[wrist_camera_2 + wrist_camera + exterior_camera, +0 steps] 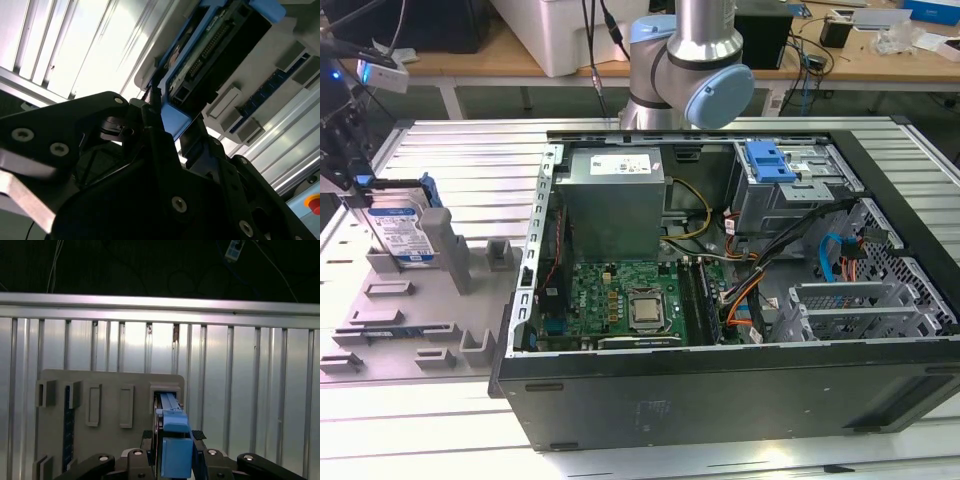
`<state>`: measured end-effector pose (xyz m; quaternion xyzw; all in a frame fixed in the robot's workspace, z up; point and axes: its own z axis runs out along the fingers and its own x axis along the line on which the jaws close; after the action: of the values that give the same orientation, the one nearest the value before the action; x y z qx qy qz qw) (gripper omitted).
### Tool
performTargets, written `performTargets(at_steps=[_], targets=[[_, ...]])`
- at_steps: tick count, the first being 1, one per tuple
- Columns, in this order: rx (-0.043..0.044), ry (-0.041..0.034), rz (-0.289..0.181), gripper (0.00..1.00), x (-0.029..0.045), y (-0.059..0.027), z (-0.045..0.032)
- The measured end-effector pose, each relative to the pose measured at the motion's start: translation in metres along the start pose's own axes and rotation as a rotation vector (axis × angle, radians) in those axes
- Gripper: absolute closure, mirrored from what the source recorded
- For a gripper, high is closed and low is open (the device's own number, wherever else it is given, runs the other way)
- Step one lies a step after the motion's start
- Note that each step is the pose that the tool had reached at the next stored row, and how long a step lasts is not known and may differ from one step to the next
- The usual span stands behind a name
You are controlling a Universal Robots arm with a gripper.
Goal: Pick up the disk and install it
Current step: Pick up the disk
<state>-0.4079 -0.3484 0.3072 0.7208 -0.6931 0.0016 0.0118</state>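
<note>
Your work surface is a slotted aluminium table (450, 150). Behind it runs a wooden bench (880, 55) loaded with boxes and cables. The arm (690, 70) rises from the table's back edge, behind the open computer case (720, 400).

A grey fixture (430, 300) lies along the table's edge at the exterior view's left, just beside the case. The disk (402, 232) stands on edge in a slot at the fixture's back corner, with its label facing the front and its blue bracket around it. Your gripper (358, 185) is at the end of the disk that faces the exterior view's left.

In the first wrist view the fingers (150, 439) are clenched on the blue bracket tab, one on each side. The disk (171, 407) is still seated in the fixture (110, 390). The second wrist view shows the same grasp, with the gripper (172, 120) on the tab and the disk (210, 50) beyond it. A red button (314, 201) sits at that table edge.

Inside the case, the grey drive cage (790, 195) with its blue latch (768, 160) sits in the back corner at the exterior view's right. Between the cage and the disk stand the case's side wall (542, 230), the power supply (615, 200) and loose cables (790, 250) over the motherboard (630, 300).
</note>
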Motion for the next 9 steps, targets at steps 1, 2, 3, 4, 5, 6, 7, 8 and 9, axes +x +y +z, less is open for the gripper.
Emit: performTargets(at_steps=[1, 2, 3, 4, 5, 6, 7, 8, 9], targets=[[-0.0001, 0.0001, 0.000, 0.59, 0.0000, -0.0002, 0.0004], [0.0000, 0.0000, 0.000, 0.59, 0.0000, -0.0002, 0.0007], [0.0001, 0.0000, 0.000, 0.59, 0.0000, -0.0002, 0.0012], [0.0000, 0.0000, 0.000, 0.59, 0.0000, -0.0003, 0.0016], [0.0000, 0.0000, 0.000, 0.59, 0.0000, -0.0003, 0.0021], [0.0000, 0.0000, 0.000, 0.59, 0.0000, -0.0003, 0.0027], [0.0000, 0.0000, 0.000, 0.59, 0.0000, -0.0003, 0.0031], [-0.0002, 0.0001, 0.000, 0.59, 0.0000, -0.0003, 0.0036], [-0.0002, 0.0000, 0.000, 0.59, 0.0000, -0.0003, 0.0040]])
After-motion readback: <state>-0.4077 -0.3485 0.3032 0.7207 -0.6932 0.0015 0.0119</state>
